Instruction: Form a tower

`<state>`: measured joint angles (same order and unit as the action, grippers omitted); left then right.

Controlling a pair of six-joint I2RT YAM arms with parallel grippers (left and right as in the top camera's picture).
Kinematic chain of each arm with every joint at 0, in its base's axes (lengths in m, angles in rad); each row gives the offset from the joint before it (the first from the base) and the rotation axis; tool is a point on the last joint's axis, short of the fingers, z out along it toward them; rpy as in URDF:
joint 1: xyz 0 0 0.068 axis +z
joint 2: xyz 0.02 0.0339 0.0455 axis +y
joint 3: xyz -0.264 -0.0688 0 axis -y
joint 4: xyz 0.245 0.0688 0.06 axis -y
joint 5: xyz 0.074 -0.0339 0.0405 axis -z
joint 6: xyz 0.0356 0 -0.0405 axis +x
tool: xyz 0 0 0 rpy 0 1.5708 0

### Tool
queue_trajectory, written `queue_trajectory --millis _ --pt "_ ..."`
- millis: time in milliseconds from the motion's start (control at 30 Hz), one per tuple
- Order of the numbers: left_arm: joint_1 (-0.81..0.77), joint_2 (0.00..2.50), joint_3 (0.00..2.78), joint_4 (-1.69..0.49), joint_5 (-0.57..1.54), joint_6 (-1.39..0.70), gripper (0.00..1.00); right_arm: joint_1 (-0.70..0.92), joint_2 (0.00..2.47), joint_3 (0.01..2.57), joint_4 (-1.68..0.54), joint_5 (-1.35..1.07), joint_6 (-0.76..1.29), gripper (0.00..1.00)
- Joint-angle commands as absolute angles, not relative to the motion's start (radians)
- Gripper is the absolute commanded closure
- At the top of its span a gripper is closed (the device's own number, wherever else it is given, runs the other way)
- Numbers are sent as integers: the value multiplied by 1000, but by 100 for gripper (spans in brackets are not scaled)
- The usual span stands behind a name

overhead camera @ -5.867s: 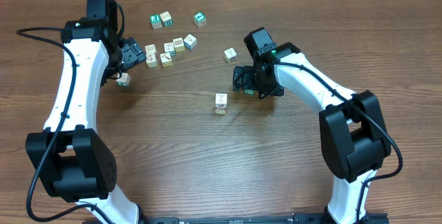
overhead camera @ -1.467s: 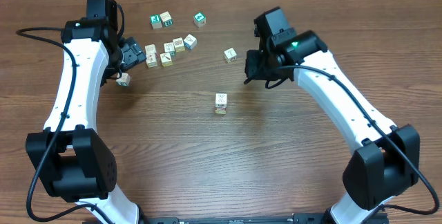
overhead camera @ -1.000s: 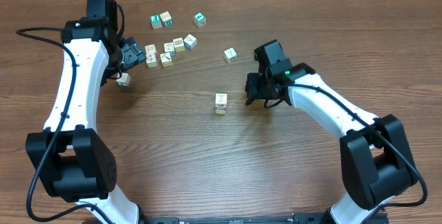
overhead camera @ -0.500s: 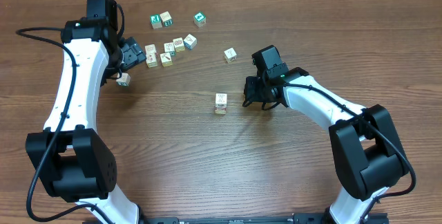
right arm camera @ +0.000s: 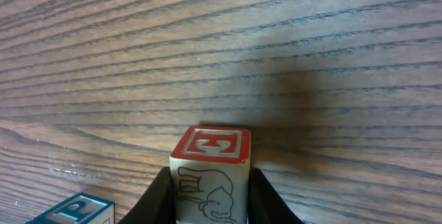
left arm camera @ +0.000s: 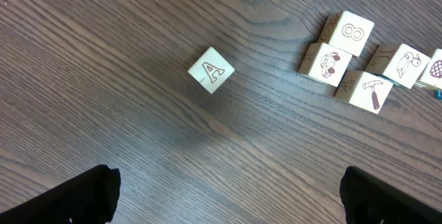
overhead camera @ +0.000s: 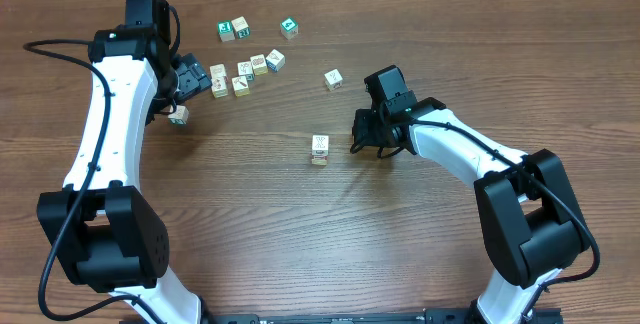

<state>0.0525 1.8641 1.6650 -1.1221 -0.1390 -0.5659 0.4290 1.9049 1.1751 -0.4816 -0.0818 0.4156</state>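
The tower stands near the middle of the table, a short one-cube-wide column. Just beside it at 3 o'clock, not touching, the right gripper hangs low, its arm bent at the elbow. Its fingers are clamped on a red-topped cube with an elephant print. Well apart at 10 o'clock, the left gripper hovers with fingers spread wide above an A cube, beside the loose cubes.

A-cube alone on table | cube cluster upper right, well apart | left claw spread wide
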Motion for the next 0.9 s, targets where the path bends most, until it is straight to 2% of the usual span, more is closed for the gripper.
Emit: queue_trajectory --millis 0,767,833,867 --pt "52 1848 1678 -1121 -138 -554 1 430 1931 1172 -474 -84 423 85" --pt "52 1848 1678 -1122 -138 -553 1 431 1966 1172 -464 -66 422 85" --pt "52 1848 1678 -1122 -138 -553 0 431 1966 1172 -464 -66 422 84" --pt "52 1848 1678 -1122 -138 -554 1 431 1966 1172 -464 -66 422 80"
